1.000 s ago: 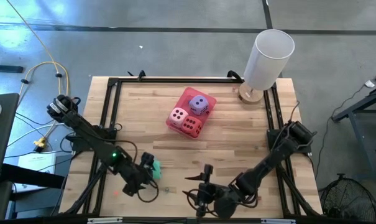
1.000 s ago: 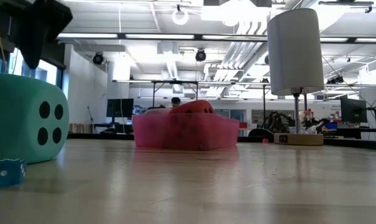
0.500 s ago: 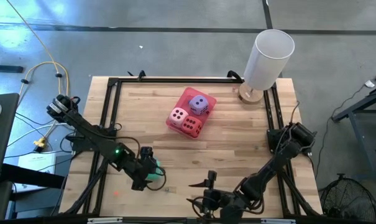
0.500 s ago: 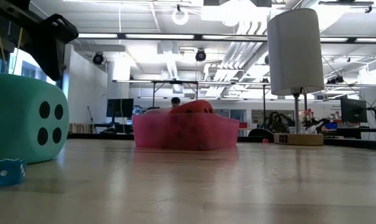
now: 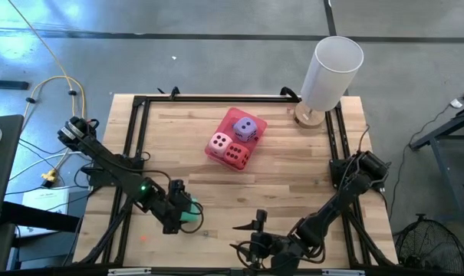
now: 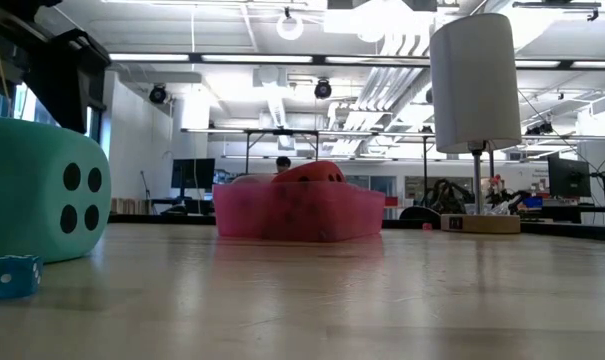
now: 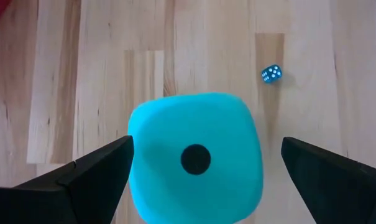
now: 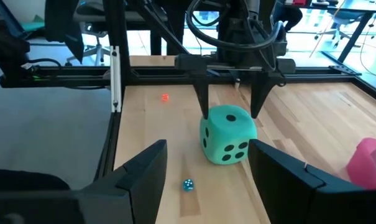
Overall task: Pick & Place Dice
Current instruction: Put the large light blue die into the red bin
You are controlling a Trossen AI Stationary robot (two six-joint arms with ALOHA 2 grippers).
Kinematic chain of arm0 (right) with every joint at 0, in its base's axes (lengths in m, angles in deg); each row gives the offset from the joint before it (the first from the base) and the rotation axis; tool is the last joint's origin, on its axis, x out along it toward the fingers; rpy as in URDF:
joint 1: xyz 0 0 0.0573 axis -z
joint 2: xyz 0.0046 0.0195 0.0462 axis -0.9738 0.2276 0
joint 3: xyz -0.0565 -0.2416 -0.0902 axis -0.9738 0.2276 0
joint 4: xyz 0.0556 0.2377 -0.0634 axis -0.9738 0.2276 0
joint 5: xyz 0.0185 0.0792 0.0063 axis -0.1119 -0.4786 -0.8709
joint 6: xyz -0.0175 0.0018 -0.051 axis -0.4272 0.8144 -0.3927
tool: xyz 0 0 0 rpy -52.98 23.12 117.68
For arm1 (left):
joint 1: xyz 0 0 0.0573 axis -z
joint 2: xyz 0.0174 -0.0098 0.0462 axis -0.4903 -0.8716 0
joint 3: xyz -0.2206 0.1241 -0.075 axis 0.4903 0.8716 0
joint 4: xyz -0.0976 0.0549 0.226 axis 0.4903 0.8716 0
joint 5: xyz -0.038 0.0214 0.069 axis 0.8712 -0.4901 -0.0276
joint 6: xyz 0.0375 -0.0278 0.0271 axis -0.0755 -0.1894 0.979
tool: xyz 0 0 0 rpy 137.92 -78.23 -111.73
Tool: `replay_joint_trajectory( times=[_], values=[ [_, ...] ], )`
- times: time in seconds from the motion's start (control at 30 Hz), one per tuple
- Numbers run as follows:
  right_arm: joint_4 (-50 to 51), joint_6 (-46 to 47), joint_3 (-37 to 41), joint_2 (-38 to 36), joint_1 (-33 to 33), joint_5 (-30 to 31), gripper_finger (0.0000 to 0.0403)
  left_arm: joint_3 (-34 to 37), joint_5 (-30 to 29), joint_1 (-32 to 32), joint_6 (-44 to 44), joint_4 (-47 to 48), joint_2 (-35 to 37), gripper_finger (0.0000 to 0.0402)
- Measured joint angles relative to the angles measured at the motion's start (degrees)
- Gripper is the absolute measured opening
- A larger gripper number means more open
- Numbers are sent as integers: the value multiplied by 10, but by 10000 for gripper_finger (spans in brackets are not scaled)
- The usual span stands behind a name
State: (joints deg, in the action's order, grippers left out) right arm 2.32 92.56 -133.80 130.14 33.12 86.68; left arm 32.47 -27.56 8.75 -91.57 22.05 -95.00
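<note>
The teal die (image 7: 197,158) rests on its bottom face on the wooden table (image 5: 293,184), near the front left, one pip up. My left gripper (image 7: 206,149) hangs over it, open, pointing steeply down. One finger stands on each side of the die's top (image 8: 228,115); I cannot make out any touch. My right gripper (image 8: 203,180) waits open near the table's front edge, facing the teal die (image 8: 228,137), with nothing between its fingers. The pink die (image 5: 220,142), purple die (image 5: 247,128) and red die (image 5: 235,156) sit in the pink tray (image 5: 258,123).
A tiny blue die (image 7: 271,73) lies on the table just beside the teal die. A tall white cylinder on a round wooden base (image 5: 331,73) stands at the far right corner. A black frame (image 5: 139,130) runs round the table top.
My left gripper has rolled about its own pointing line above the teal die, staying open and in place. The teal die has kept still.
</note>
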Motion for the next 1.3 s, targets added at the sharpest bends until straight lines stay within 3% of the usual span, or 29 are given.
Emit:
replay_joint_trajectory(
  times=[0.27, 1.3],
  values=[
    [0, -12, 0, 0, 8, 0, 217, 2, -26, 0, -19, 14, -1, 400],
    [2, -13, 0, 0, 15, -8, 217, 2, 1, -1, -33, 6, -26, 400]
  ],
)
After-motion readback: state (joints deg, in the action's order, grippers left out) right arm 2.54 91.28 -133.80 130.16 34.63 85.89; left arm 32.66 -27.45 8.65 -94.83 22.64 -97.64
